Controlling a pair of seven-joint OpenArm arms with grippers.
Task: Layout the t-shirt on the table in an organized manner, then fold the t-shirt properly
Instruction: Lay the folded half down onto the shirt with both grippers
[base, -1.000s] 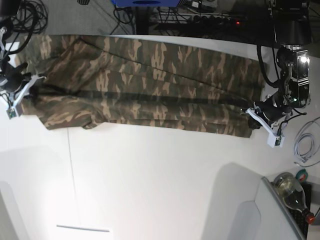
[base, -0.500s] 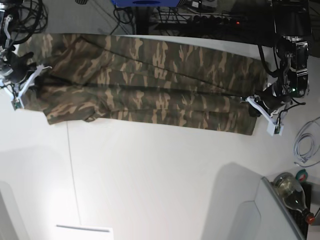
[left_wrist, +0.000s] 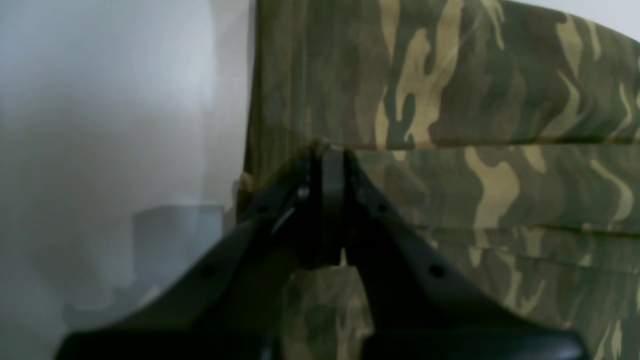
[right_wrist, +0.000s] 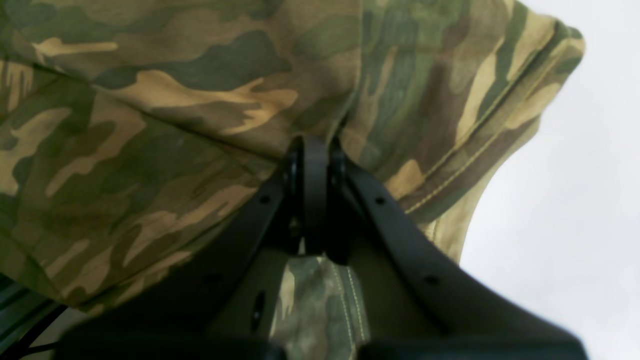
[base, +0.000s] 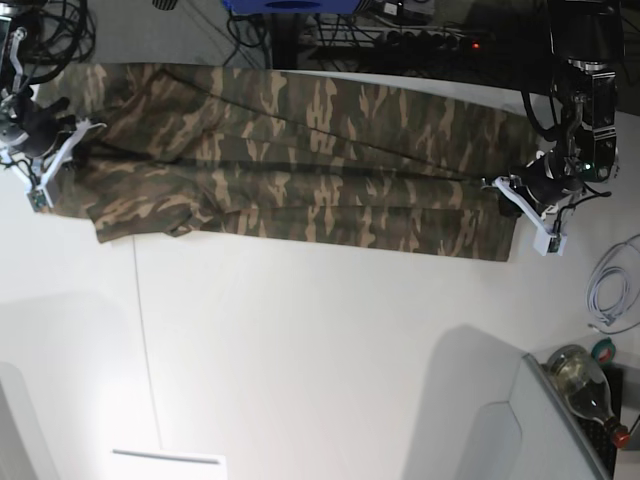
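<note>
The camouflage t-shirt (base: 300, 160) is stretched in a long folded band across the far part of the white table (base: 320, 340). My left gripper (base: 515, 200) is at the band's right end, shut on the t-shirt's edge; in the left wrist view its jaws (left_wrist: 327, 150) pinch a fold of the t-shirt (left_wrist: 475, 100). At the band's left end my right gripper (base: 62, 160) is shut on the cloth too; in the right wrist view the t-shirt (right_wrist: 175, 100) bunches over the closed gripper (right_wrist: 312, 142), with a stitched hem hanging to the right.
Cables (base: 610, 290) lie at the table's right edge. A glass bottle (base: 585, 385) lies beside a grey box corner (base: 540, 430) at the front right. A thin dark seam (base: 145, 350) runs down the tabletop. Wires and dark equipment sit behind the table.
Both grippers have moved toward the far edge, carrying the stretched t-shirt with them. The band now lies farther back and flatter.
</note>
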